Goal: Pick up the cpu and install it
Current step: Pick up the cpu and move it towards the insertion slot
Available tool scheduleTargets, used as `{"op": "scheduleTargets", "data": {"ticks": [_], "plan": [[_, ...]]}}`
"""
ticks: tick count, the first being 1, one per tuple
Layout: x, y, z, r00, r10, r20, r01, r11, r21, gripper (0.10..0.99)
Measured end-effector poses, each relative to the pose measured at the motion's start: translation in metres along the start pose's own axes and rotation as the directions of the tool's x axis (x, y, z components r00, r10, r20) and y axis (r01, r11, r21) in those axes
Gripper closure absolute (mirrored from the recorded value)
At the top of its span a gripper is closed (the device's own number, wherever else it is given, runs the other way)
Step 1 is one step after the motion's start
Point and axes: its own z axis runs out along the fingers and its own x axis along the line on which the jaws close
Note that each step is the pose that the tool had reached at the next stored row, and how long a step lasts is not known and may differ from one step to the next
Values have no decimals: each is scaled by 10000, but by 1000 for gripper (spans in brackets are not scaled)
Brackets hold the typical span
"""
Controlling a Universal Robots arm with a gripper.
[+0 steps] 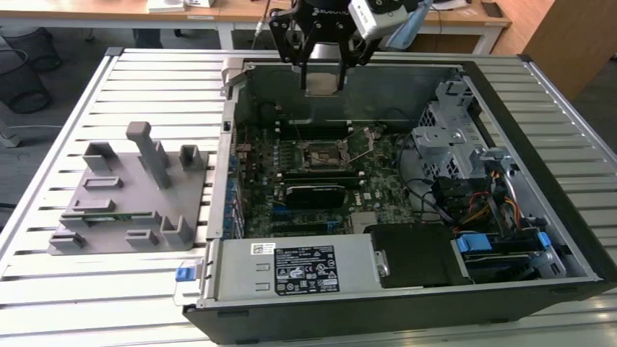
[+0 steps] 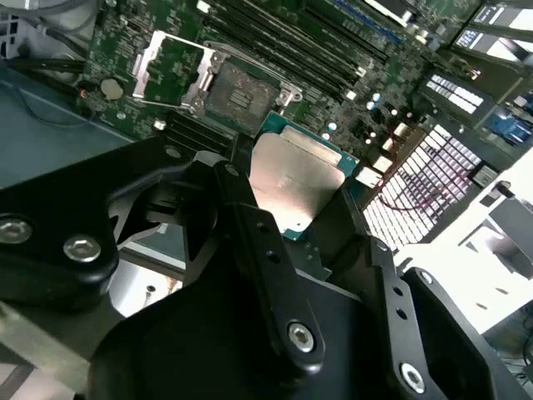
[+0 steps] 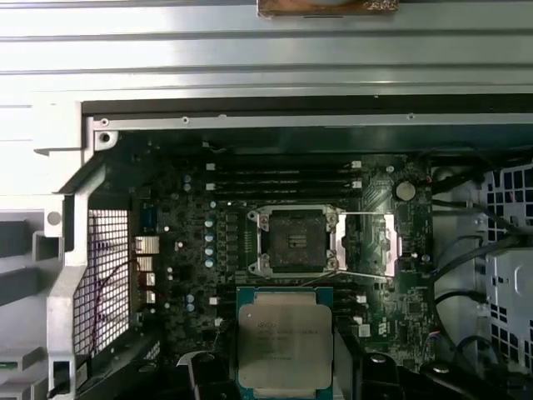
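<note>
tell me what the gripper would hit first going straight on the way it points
Most likely the motherboard, just beside the open socket rather than squarely in it. The gripper holds the cpu above the board, so depth is uncertain.

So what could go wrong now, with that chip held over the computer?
The gripper grips the cpu by its edges above the motherboard; if it slipped, it could drop onto the board. The open socket is a tight target; a cpu lowered off-centre or tilted might not seat and could harm it.
</note>
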Motion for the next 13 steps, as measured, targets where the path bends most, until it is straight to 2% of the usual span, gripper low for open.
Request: {"op": "scheduleTargets", "data": {"ticks": [3,5,10,13], "plan": [[-101,11,2,10000,1,-1,-1,10000,0,545],[-140,36,6,10000,0,-1,0,10000,1,545],[-167,170,21,10000,1,0,-1,10000,1,545],[-181,189,32,10000,-2,1,2,10000,-8,545]]}}
